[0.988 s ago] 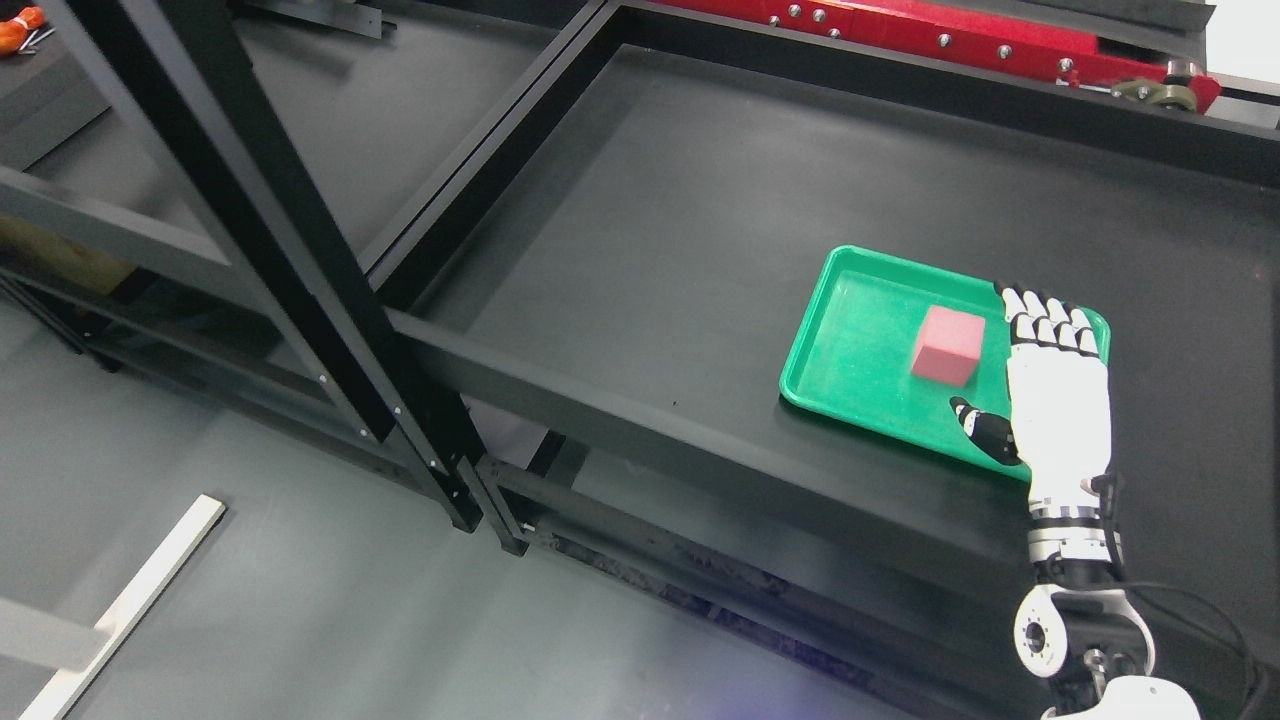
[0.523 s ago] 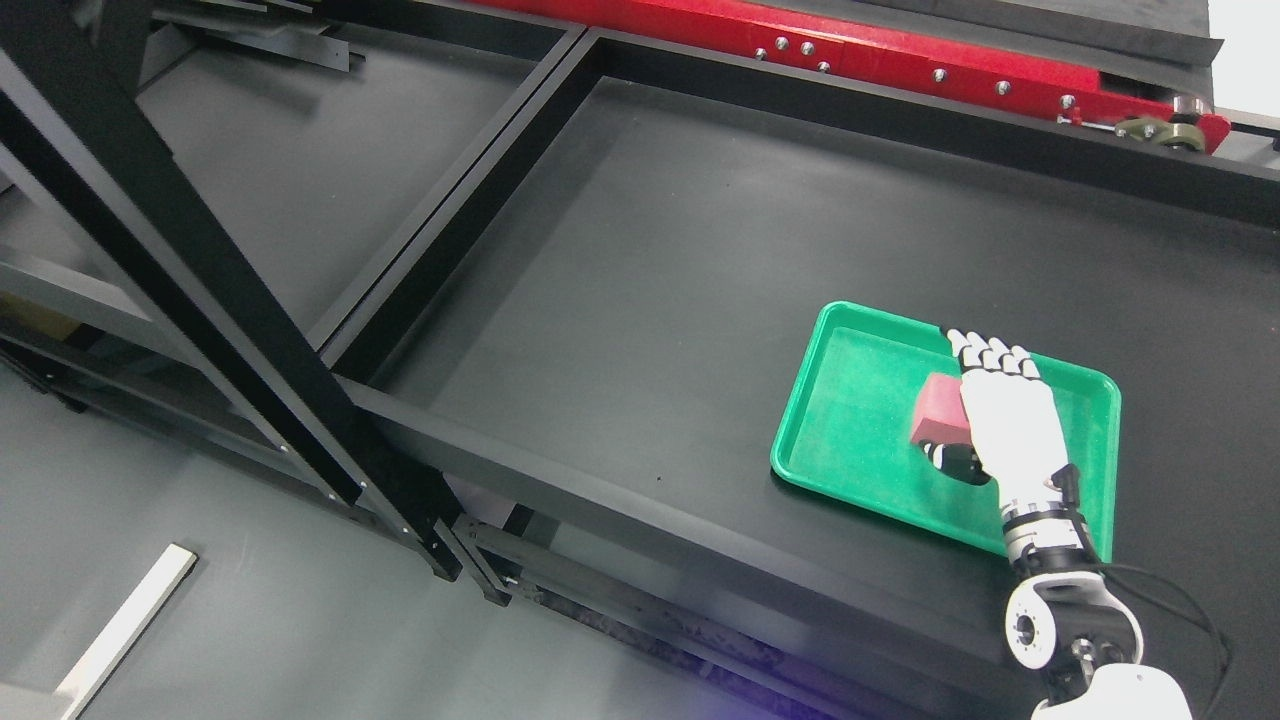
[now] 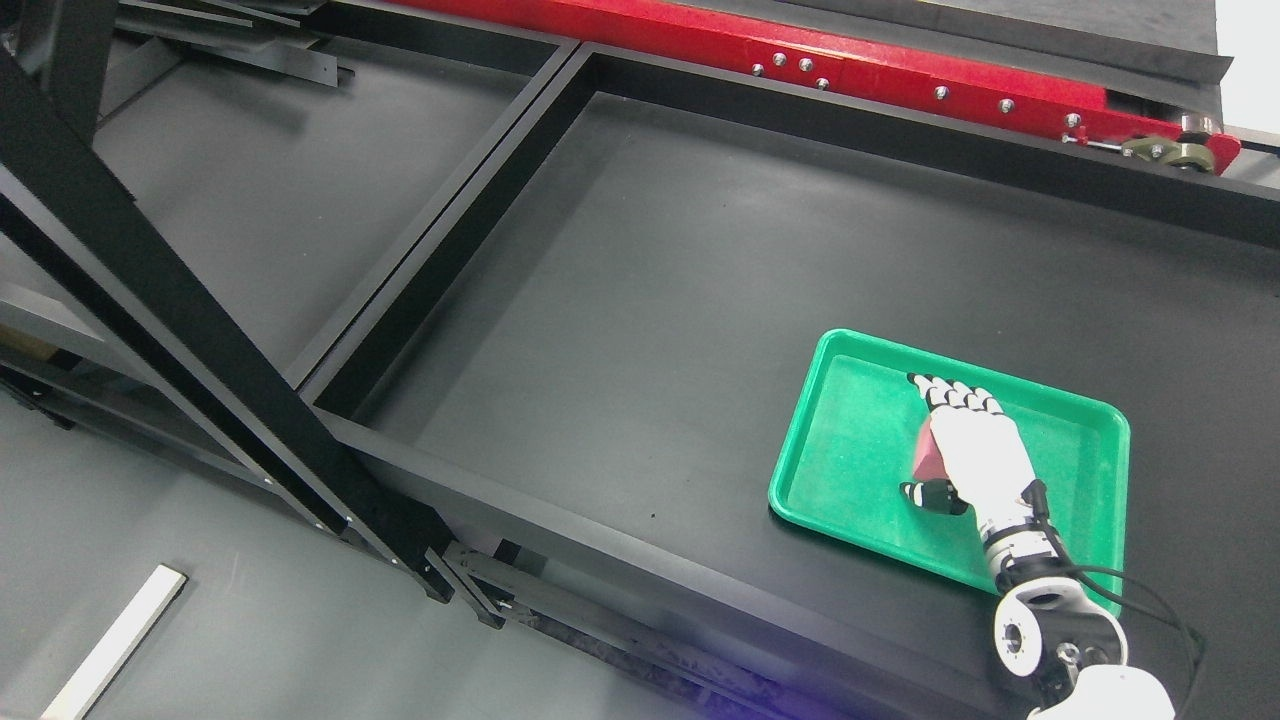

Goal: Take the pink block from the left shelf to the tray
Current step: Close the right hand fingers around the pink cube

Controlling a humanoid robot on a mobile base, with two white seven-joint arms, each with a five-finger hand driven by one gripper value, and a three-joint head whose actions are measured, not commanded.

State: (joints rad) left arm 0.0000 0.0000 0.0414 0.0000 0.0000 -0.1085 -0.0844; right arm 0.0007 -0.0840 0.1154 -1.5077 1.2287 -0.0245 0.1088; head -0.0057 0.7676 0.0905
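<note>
The pink block (image 3: 924,456) lies in the green tray (image 3: 858,430) on the black shelf at the right. Only a thin pink strip of it shows at the left edge of my right hand (image 3: 942,440). The white hand lies over the block in this view, its fingers (image 3: 958,396) stretched out straight toward the tray's far side. The dark thumb sticks out to the left near the block's near corner. Whether the hand touches the block I cannot tell. The right arm rises from the lower right corner. The left arm is out of sight.
The shelf has a raised black rim (image 3: 560,545) along its front. A second black shelf bay (image 3: 300,170) lies to the left behind a slanted black post (image 3: 170,310). A red beam (image 3: 900,75) runs along the back. Grey floor with a white strip (image 3: 110,640) is at the lower left.
The camera has shifted, so the whole picture moved. Within the tray, my right hand went from beside the block's right side to over it, hiding most of the block.
</note>
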